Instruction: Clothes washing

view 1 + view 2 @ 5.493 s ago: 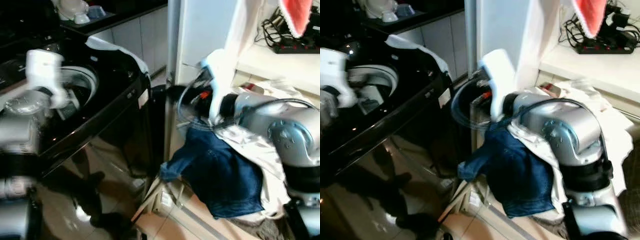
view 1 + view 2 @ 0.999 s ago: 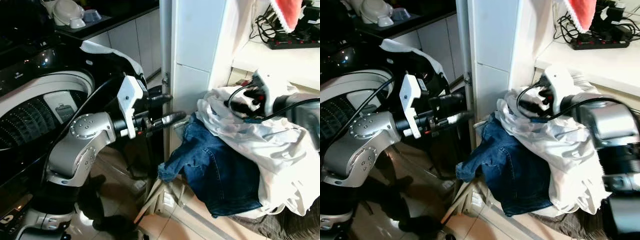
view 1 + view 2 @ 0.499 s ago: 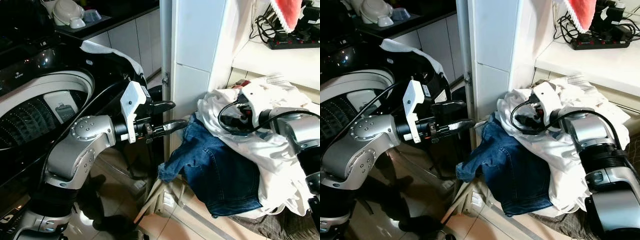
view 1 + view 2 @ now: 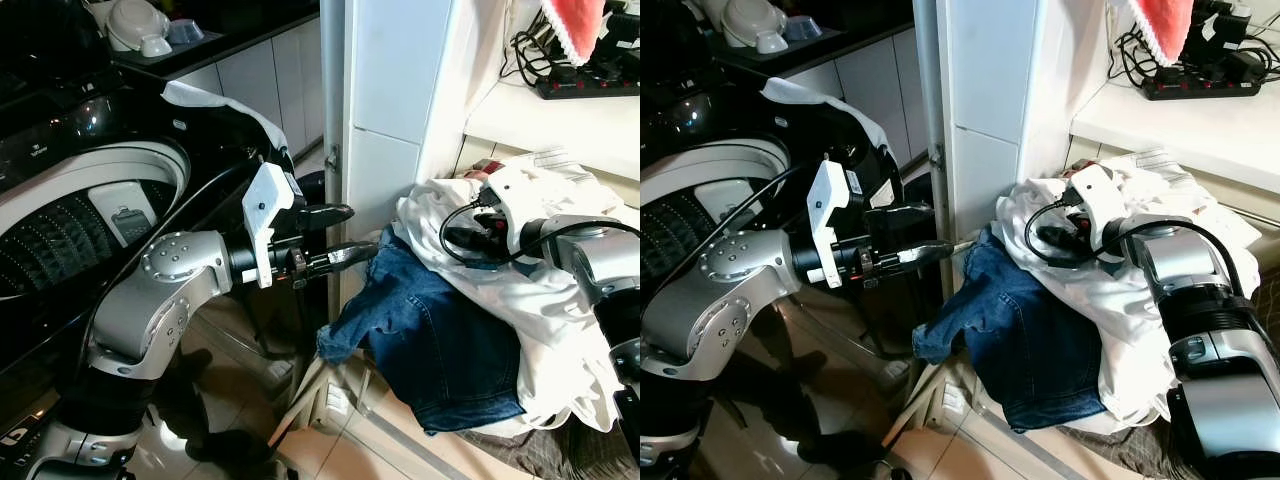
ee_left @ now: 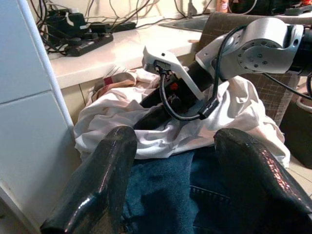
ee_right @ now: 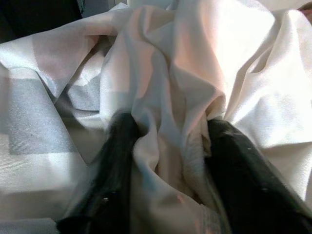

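A heap of laundry lies on a basket to my right: a white garment (image 4: pixel 520 290) on top, blue jeans (image 4: pixel 430 340) hanging down its front. My right gripper (image 4: pixel 466 240) is pushed into the white garment; in the right wrist view its fingers (image 6: pixel 122 141) stand apart, open, with folds of white cloth (image 6: pixel 170 87) bunched between them. My left gripper (image 4: pixel 350 232) is open in the air, reaching from the washer side towards the jeans, a short way off them. The black top-loading washing machine (image 4: pixel 90 200) stands open on my left, its drum in view.
A white pillar (image 4: pixel 400 100) rises between the washer and the heap. A white cloth (image 4: pixel 215 100) drapes over the washer's far corner. Behind the heap is a shelf with a power strip (image 4: pixel 590 85) and a red hat (image 4: pixel 575 25). Glossy floor lies below.
My left gripper has swung from over the washer drum across towards the jeans. My right gripper, which came down onto the heap a second ago, now rests in the white garment.
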`<state>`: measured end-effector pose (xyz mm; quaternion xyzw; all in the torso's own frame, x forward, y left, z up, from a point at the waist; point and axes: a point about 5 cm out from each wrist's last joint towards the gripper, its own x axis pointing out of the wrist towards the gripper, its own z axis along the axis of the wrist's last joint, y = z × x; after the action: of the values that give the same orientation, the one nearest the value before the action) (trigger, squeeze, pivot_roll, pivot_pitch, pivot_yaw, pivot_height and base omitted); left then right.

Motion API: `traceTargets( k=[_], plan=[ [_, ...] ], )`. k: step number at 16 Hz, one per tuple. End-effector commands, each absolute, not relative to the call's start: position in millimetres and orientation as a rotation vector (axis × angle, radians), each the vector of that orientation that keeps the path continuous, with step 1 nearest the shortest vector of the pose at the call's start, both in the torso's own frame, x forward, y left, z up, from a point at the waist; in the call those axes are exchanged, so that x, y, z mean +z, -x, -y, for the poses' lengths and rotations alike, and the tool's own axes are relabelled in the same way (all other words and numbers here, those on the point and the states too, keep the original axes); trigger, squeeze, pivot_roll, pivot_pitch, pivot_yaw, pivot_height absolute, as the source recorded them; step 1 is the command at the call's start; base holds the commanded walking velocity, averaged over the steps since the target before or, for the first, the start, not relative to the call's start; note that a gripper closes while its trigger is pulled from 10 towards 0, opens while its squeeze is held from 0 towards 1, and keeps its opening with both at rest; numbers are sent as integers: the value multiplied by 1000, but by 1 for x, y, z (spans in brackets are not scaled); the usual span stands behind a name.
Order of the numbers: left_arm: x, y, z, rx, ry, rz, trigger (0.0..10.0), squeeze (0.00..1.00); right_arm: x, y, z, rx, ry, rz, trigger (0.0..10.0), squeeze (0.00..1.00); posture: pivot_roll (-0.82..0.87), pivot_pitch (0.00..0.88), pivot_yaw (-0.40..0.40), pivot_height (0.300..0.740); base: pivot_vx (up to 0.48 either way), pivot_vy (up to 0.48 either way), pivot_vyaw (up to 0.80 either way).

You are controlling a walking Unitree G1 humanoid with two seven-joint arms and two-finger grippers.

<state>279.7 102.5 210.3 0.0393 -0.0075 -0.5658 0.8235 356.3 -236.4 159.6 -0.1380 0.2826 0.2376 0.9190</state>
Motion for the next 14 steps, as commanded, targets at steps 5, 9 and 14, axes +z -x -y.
traceTargets(
  k=[5,9,14],
  plan=[
    [212,-277,-100,-1217,-98,8,10000,0,165,-358,233,519,284,-577,0,0,6,0,77,740,0,0,0],
    [212,-278,-100,-1208,-104,13,10000,0,174,-359,232,530,252,-536,0,0,3,0,77,740,0,0,0],
    [222,-288,-104,-1113,-95,105,10000,0,228,-356,220,646,-10,-310,0,0,-1,0,74,740,0,0,0]
  ],
)
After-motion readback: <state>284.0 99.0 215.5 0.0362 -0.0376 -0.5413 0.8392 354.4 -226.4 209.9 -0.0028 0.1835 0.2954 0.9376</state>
